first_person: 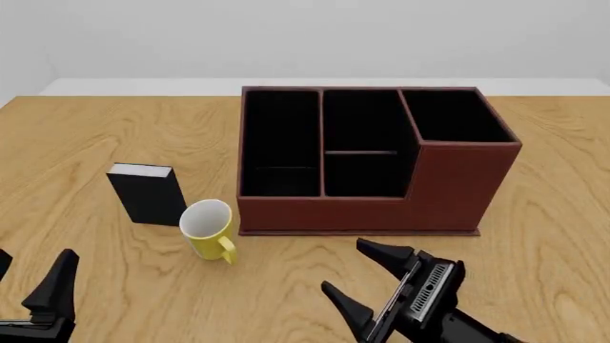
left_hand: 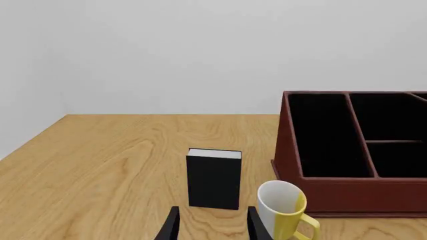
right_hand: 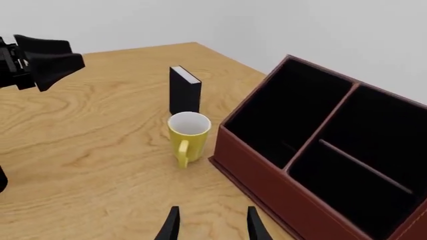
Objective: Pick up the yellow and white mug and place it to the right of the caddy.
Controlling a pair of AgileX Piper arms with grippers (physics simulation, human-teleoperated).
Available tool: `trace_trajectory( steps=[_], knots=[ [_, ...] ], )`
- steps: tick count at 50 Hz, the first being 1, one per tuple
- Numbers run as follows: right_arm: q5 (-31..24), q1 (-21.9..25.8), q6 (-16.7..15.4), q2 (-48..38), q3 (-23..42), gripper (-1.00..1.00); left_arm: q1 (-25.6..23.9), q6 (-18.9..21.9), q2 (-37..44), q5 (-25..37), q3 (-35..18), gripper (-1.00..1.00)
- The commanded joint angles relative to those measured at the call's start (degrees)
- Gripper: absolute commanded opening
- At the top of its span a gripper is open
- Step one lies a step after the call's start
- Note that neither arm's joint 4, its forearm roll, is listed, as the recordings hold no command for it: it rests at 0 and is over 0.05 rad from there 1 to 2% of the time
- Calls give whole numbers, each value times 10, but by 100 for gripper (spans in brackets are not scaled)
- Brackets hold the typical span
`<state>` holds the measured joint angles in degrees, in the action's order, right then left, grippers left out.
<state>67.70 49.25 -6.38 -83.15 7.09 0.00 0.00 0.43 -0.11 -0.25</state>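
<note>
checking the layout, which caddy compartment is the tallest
The right back corner section of the caddy; its walls rise above the other compartments.

Matte black right gripper [first_person: 364, 277], pointed fingers, ridged grey panel

Light wood-grain table [first_person: 114, 128] fills most of the front view, its far edge meeting a plain pale grey-white wall [first_person: 305, 36]. Wall corner visible at far left. Even, soft lighting, faint shadows on the tabletop. Small black book-like box [first_person: 148, 193] stands upright
</note>
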Motion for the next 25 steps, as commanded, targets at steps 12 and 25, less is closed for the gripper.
trace_trajectory(
  steps=[12,25],
  knots=[
    [-22,27,-1,-39,52,100,0,0,0,0,0,100],
    [-31,39,-3,-63,81,100,0,0,0,0,0,100]
  ],
)
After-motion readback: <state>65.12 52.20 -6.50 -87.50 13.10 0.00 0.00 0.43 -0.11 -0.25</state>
